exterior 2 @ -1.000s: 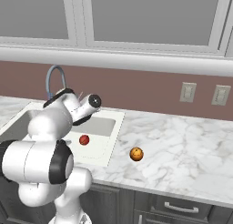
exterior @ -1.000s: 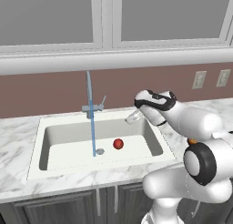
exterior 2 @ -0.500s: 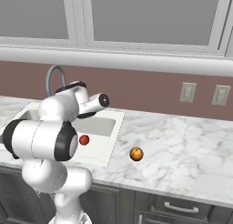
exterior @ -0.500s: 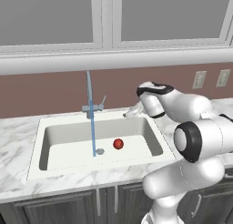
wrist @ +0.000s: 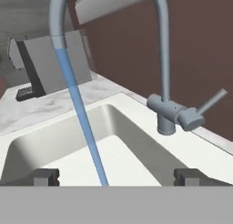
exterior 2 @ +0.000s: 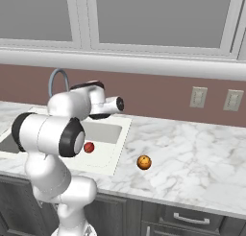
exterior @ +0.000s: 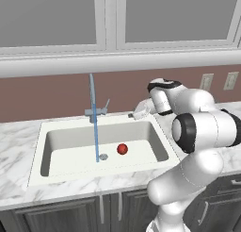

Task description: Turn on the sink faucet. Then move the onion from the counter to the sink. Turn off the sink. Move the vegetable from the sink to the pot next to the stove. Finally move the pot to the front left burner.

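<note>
Water runs in a blue stream (exterior: 95,132) from the sink faucet (exterior: 92,96) into the cream sink (exterior: 66,139). The red onion (exterior: 122,149) lies on the basin floor right of the drain, also seen as the onion (exterior 2: 89,147). My gripper (exterior: 140,112) hovers over the sink's back right corner, open and holding nothing. In the hand view the gripper (wrist: 118,177) faces the faucet base (wrist: 175,114) and its lever (wrist: 211,102), which sticks out to the right, well apart from both fingertips (wrist: 45,176). The pot and the stove are out of view.
An orange ball (exterior 2: 143,162) sits on the marble counter (exterior 2: 192,158) right of the sink. A grey box-shaped appliance (wrist: 50,59) stands on the counter beyond the basin. Wall outlets (exterior: 206,81) sit behind the arm, under a wide window ledge.
The arm's elbow has folded up and in, and the hand has lifted slightly toward the back of the sink. The gripper stays open, the water keeps running and the onion lies still.
</note>
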Motion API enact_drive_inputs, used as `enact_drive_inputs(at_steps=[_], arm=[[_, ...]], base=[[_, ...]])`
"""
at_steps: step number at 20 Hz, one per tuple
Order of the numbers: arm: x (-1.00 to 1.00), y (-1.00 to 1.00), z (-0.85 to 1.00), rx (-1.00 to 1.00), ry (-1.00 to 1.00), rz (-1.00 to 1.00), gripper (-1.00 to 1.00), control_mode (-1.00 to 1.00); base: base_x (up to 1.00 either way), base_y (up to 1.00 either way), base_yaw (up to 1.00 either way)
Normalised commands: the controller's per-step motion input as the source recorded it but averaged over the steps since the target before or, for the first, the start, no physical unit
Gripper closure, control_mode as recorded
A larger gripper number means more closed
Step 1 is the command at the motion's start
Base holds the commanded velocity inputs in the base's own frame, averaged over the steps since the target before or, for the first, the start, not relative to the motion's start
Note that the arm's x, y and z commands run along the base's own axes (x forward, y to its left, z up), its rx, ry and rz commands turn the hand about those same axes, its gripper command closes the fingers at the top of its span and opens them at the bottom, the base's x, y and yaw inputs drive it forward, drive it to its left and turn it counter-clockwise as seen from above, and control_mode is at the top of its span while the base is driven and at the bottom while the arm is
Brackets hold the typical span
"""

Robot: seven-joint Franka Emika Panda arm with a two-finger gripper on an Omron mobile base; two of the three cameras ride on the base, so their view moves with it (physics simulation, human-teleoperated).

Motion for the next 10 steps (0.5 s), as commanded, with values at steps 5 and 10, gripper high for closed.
enact_drive_inputs(at_steps=[5,10], arm=[[0.04,0.09,-0.04,0.01,-0.02,0.05,-1.0,-1.0],[0.17,0.12,0.0,0.0,0.0,0.0,-1.0,-1.0]], base=[[0.0,0.0,0.0],[0.0,0.0,0.0]])
